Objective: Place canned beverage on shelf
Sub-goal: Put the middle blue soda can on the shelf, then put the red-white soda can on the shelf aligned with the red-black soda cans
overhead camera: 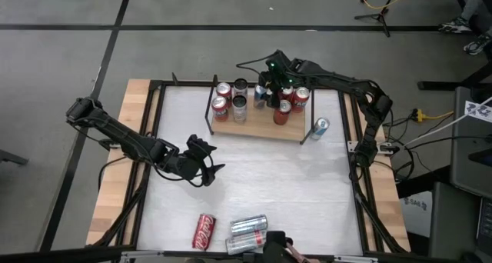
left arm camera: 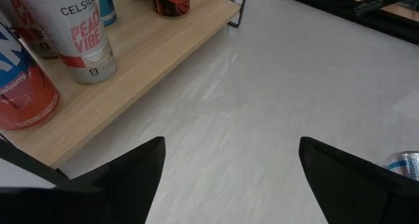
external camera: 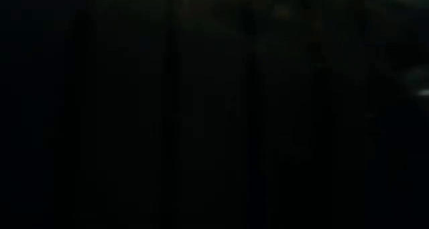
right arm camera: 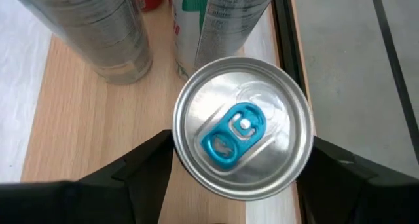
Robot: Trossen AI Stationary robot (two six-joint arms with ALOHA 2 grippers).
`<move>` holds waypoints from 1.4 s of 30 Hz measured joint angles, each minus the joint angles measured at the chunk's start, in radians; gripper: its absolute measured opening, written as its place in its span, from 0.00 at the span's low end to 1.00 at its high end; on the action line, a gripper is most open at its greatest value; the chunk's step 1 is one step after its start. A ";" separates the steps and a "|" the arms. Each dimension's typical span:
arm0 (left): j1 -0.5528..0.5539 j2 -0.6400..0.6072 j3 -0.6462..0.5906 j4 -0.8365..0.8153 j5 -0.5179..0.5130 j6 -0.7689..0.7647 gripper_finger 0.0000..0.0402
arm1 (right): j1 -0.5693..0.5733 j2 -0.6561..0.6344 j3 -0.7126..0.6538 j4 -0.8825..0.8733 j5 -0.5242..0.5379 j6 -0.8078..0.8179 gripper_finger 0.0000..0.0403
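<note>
Can with a blue pull-tab (right arm camera: 242, 128) stands upright on the shelf (right arm camera: 85, 139) near its middle — right hand (right arm camera: 239, 175) straddles it, fingers spread, probably just clear. Rigid, smooth, slippery aluminium — grip mid-wall. Left hand (left arm camera: 229, 178) waits spread over the tabletop (left arm camera: 275, 86).

Your low view is black throughout; nothing reads there. The right gripper (overhead camera: 264, 91) partly hides its can from overhead. At the table's near edge, a silver can (overhead camera: 247, 244) is half hidden.
</note>
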 joint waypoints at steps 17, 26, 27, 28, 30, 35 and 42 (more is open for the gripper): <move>-0.098 0.000 0.052 0.249 0.038 0.064 0.86 | 0.001 -0.171 0.000 -0.072 0.017 0.028 0.71; -0.200 0.000 0.249 -0.197 0.149 -0.485 0.86 | 0.019 -0.249 0.000 -0.180 -0.052 0.066 0.71; -0.209 0.000 0.267 -0.252 0.182 -0.574 0.86 | 0.027 -0.255 0.000 -0.193 -0.050 0.066 0.71; -0.217 0.000 0.279 -0.294 0.220 -0.666 0.86 | 0.037 -0.259 0.000 -0.202 -0.049 0.066 0.71; -0.233 -0.001 0.283 -0.339 0.299 -0.835 0.86 | 0.065 -0.264 0.000 -0.215 -0.050 0.066 0.71; -0.280 0.072 0.283 -0.376 0.503 -1.145 0.86 | 0.148 -0.265 0.000 -0.247 -0.053 0.060 0.71; -0.319 0.244 0.283 -0.308 0.742 -1.319 0.86 | 0.289 -0.265 0.000 -0.236 -0.016 0.034 0.71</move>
